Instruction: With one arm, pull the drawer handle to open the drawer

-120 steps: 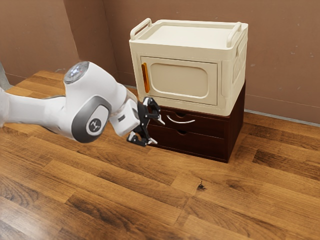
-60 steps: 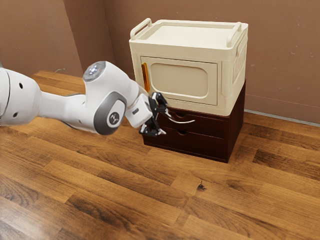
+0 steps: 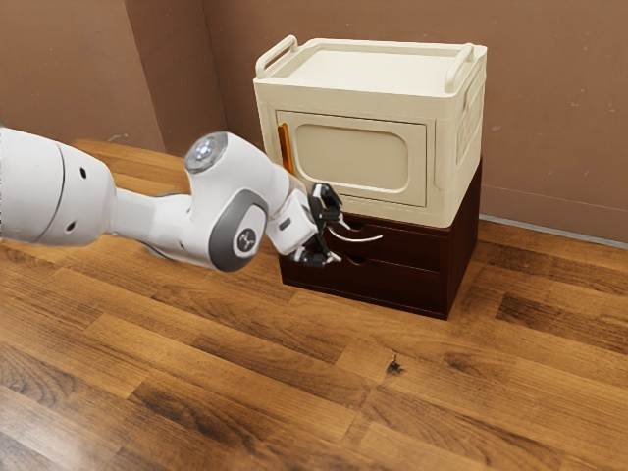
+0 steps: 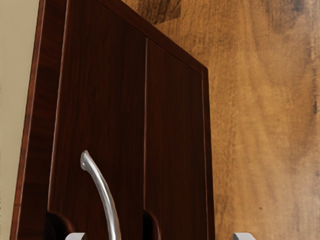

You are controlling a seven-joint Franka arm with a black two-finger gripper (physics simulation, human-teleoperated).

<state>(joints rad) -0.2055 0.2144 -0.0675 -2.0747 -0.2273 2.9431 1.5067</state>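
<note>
- The curved handle (image 3: 358, 239) is on the front of the upper drawer (image 3: 417, 253), just under the cream box (image 3: 343, 157); it bows out from the dark wood.
- That drawer looks shut, its face level with the lower drawer (image 3: 397, 286), so none of the opening is done.
- The gripper (image 3: 341, 242) is at the drawer fronts, close to the handle's end on the exterior view's left. The reach looks mostly made; the grasp and the pull are left.
- Its fingers stand wide apart, with nothing clamped. In the wrist view the handle runs into the space between the tips, much nearer one than the other; whether either touches it I cannot tell.
- Next, I judge, the hand should centre on the bar, close, then draw straight back from the front. Closing off-centre could knock the bar or catch only its end.
- Farther out, the box's small door, with its orange grip (image 3: 286, 150), is closed and is no part of this job; the wooden floor (image 3: 442, 392) leaves room for the drawer to slide out.
</note>
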